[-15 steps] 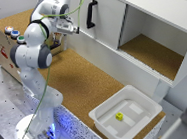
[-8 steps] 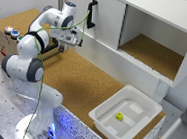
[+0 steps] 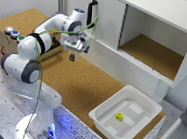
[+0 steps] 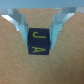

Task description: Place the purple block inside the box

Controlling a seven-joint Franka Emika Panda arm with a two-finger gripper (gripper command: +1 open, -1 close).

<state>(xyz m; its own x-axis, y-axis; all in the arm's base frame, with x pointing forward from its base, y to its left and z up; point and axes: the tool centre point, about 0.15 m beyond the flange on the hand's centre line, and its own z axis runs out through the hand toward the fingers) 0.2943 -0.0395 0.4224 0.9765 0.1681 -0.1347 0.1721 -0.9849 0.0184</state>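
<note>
The room is evenly and brightly lit from above, and nothing falls into deep shade. From the exterior view my arm [image 3: 42, 44] throws only a soft, faint shadow on the cork table [image 3: 77, 89], and the open cabinet [image 3: 154, 42] darkens gently toward its far inner wall. A blue glow spills from my base [image 3: 58, 124] onto the perforated plate. The white box [image 3: 129, 116] glares slightly along its rim. That picture is soft and grainy throughout. My wrist view is blurrier still: the purple block [image 4: 38, 43] between my fingers [image 4: 22, 27] looks nearly black, its yellow letters smeared, and the corners dim.
</note>
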